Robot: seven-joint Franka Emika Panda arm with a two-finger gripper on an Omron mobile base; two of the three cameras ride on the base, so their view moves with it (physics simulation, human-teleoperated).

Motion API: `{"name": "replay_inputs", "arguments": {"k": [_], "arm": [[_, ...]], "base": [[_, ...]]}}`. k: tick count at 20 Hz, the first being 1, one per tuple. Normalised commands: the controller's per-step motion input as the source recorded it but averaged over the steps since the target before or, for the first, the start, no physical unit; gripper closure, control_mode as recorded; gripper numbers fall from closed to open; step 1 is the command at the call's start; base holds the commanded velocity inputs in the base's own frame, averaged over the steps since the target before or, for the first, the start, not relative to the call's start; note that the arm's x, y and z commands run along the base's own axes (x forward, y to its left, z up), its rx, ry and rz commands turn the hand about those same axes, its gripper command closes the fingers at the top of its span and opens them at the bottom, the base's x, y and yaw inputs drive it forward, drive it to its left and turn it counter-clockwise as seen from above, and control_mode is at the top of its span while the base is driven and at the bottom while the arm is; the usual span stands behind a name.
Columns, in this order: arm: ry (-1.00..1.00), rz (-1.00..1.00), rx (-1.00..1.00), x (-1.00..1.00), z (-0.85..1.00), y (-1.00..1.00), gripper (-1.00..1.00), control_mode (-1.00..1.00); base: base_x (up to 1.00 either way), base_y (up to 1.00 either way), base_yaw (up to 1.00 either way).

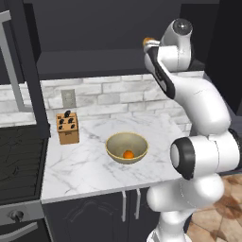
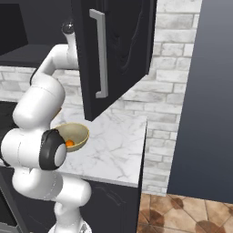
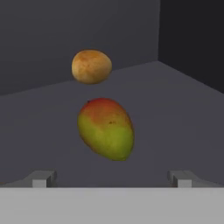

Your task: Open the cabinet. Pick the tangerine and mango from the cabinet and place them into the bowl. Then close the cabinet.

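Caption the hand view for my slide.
Open claw faces the mango on the cabinet shelf, a brownish-orange fruit behind it.

mango [image 3: 106, 129]: you see green skin blushing red on top
round fruit [image 3: 91, 66]: dull brownish-orange
tangerine [image 1: 128, 154]: bright orange
bowl [image 1: 113, 142]: tan-gold
tabletop [image 1: 80, 165]: white marble, grey veins
cabinet [image 2: 123, 45]: dark charcoal

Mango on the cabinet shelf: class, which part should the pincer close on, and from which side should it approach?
Grip the mango across its narrower middle, coming straight on from the open front. In the hand view its long axis tilts, so the open pincer should probably roll to match. The brownish fruit sits behind, apart.
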Motion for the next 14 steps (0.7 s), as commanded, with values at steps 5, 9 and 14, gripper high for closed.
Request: {"name": "replay_inputs", "arguments": {"k": [5, 9, 14], "arm": [[0.0, 0.01, 0.0, 0.5, -0.08, -0.18, -1.0, -1.0], [0.0, 0.0, 0.0, 0.12, 0.0, -0.01, -1.0, -1.0], [0.0, 0.0, 0.0, 0.0, 0.0, 0.0, -1.0, -1.0]], "base": [[0.0, 0.0, 0.0], [0.0, 0.0, 0.0], [0.0, 0.0, 0.0]]}}
